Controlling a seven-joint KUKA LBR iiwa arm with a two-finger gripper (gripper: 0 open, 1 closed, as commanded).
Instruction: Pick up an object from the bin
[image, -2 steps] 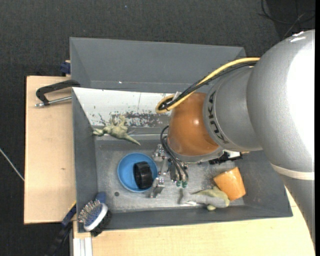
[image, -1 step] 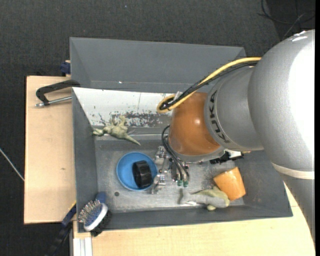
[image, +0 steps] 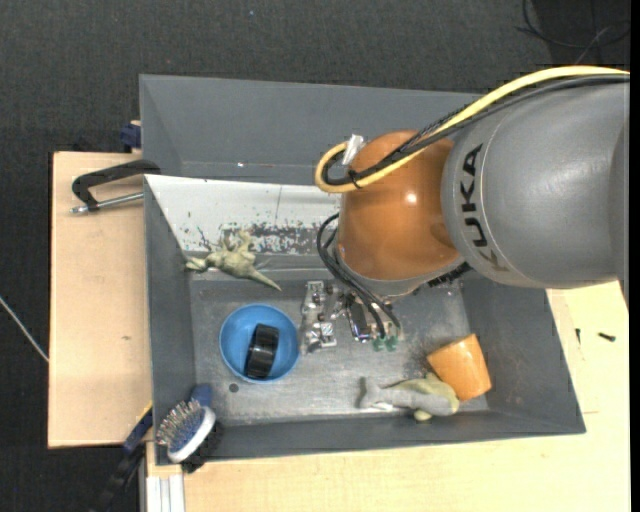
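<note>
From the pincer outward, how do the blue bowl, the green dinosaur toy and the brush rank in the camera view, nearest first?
1. The blue bowl, just left of the pincer on the bin floor, with a black ring inside it.
2. The green dinosaur toy, upper left, by the back wall.
3. The brush, in the bottom-left corner of the bin.

Only legible txt: "KUKA" logo on the grey arm (image: 545, 170).
</note>
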